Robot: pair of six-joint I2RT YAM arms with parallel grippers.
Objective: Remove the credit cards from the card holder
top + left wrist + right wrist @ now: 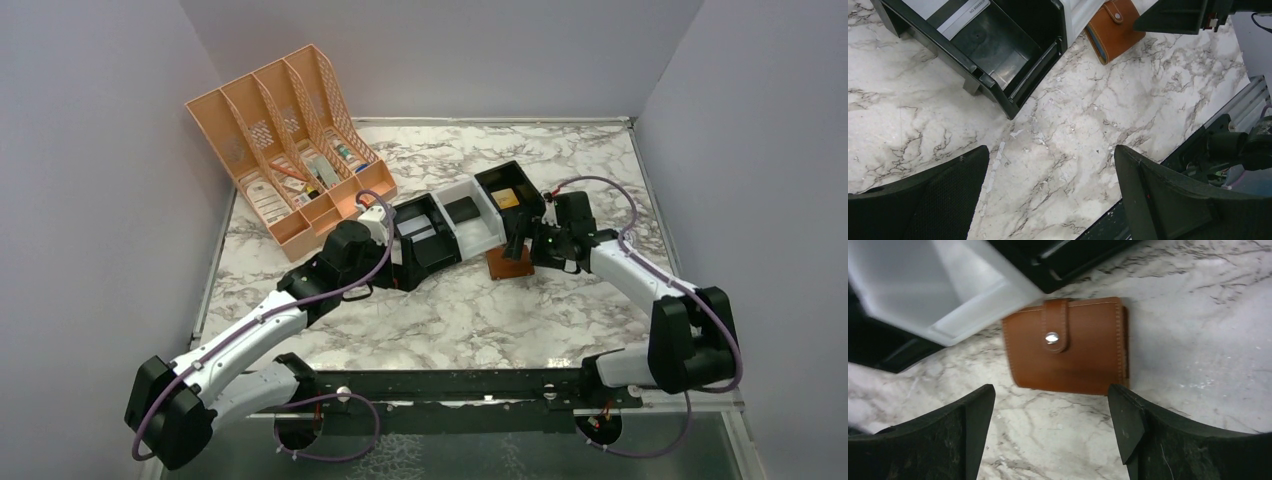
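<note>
Nothing looks pulled out yet: the left gripper (1050, 155) is held wide open over bare marble tabletop (1098, 110) left of the card holder (1073, 355), and the right gripper (1050, 392) is hung just above it, jaws apart, empty. The holder's smooth stitched brown leather is snapped shut, credit cards hidden, so everything's left to be done. A glossy white tray (923, 285) is sat just behind.

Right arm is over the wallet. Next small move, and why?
Probably lower the right gripper onto the card holder and close across it to lift it. It lies flat on the marble beside the white tray, snap tab fastened, no cards showing, and the open fingers hang above it without touching. The left gripper is open too, free to work the tab.
</note>
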